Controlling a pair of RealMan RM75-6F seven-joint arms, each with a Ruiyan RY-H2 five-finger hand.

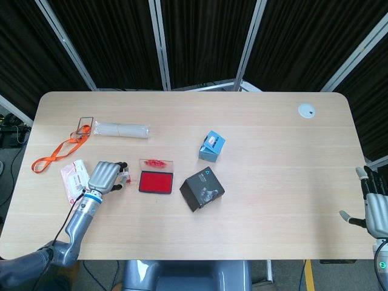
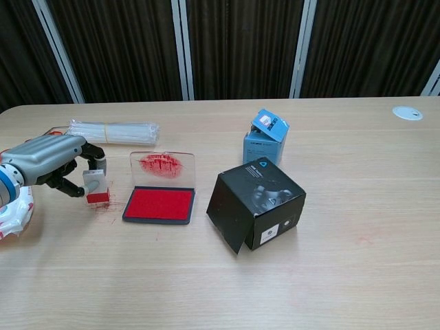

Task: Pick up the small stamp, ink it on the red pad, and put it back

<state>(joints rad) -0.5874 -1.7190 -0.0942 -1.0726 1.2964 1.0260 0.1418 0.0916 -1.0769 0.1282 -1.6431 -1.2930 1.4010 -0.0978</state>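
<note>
At the far left of the wooden bench [image 2: 227, 289], an orange lanyard [image 1: 59, 150] trails beside a packet of wipes [image 1: 72, 179], with a clear bag of sticks [image 2: 113, 130] lying farther back. The left hand [image 2: 48, 157] reaches in low from the left edge, its fingers [image 2: 88, 152] curled over and pinching the small stamp [image 2: 95, 186], which stands upright with its red base down on the bench surface, on a patch of red ink smears, just left of the red pad [image 2: 160, 204]. The pad lies open, its red ink face up in a dark tray, with a clear lid [image 2: 162, 166] standing upright along its back edge and smudged with red. In the head view the same hand [image 1: 105, 176] sits between the wipes packet and the pad [image 1: 157, 182], the stamp [image 1: 123, 179] just visible at its fingertips. Right of the pad, near the middle of the bench, a black box [image 2: 255, 204] rests flat, and a small blue box [image 2: 265, 137] stands behind it. A white round disc [image 2: 408, 113] lies near the far right corner. The right hand [image 1: 376, 209] shows only in the head view, at the lower right, off the bench edge, holding nothing, its fingers [image 1: 368, 180] spread apart and pointing upward in the picture.
</note>
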